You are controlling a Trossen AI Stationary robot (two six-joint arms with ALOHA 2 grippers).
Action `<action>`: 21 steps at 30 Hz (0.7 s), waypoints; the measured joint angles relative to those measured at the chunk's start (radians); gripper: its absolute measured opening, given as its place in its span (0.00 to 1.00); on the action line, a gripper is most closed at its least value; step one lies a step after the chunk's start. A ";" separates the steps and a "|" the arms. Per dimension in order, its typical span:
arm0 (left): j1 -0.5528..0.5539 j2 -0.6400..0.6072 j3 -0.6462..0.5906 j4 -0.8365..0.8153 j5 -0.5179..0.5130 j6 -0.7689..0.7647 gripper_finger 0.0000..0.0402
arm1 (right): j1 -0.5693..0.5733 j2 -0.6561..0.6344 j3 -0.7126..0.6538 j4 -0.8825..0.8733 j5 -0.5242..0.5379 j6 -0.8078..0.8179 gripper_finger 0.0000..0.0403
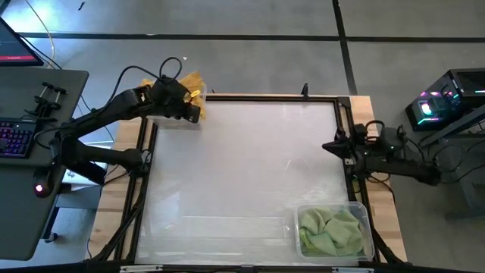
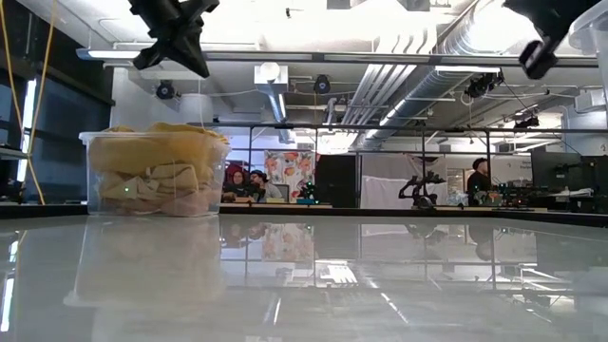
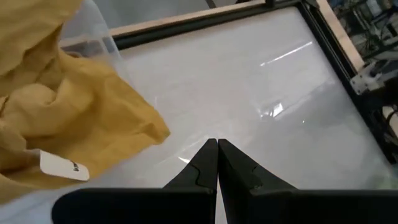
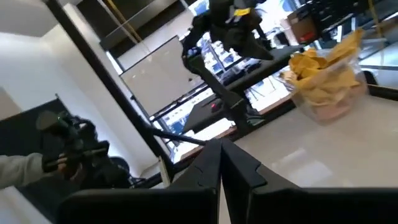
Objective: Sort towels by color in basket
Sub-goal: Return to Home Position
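Note:
Mustard yellow towels fill a clear bin at the table's far left corner, heaped above its rim, with peach ones lower down. One carries a white tag. Light green towels lie in a second clear bin at the near right corner. My left gripper is shut and empty, raised just beside the yellow bin. My right gripper is shut and empty, raised over the table's right edge.
A black frame runs round the glossy white table top. The wide middle of the table is bare between the two bins. A keyboard and a screen stand off to the left; people sit in the room beyond the table.

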 joint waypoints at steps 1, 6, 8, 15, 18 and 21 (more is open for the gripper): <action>-0.008 0.000 0.000 0.001 -0.004 -0.013 0.00 | 0.013 0.008 -0.003 0.022 0.017 -0.008 0.01; -0.042 0.000 0.000 0.002 -0.015 -0.036 0.00 | 0.066 -0.021 -0.089 0.095 0.153 -0.030 0.00; -0.055 0.000 0.000 0.002 -0.030 -0.044 0.00 | 0.077 -0.020 -0.141 0.178 0.174 -0.028 0.00; -0.068 0.000 0.000 0.002 -0.062 -0.044 0.00 | 0.083 -0.018 -0.250 0.303 0.181 -0.074 0.00; -0.067 0.000 0.000 0.002 -0.079 -0.030 0.00 | 0.082 -0.018 -0.280 0.302 0.207 -0.078 0.00; -0.067 0.000 0.000 0.002 -0.090 -0.019 0.00 | 0.082 -0.018 -0.301 0.301 0.231 -0.080 0.00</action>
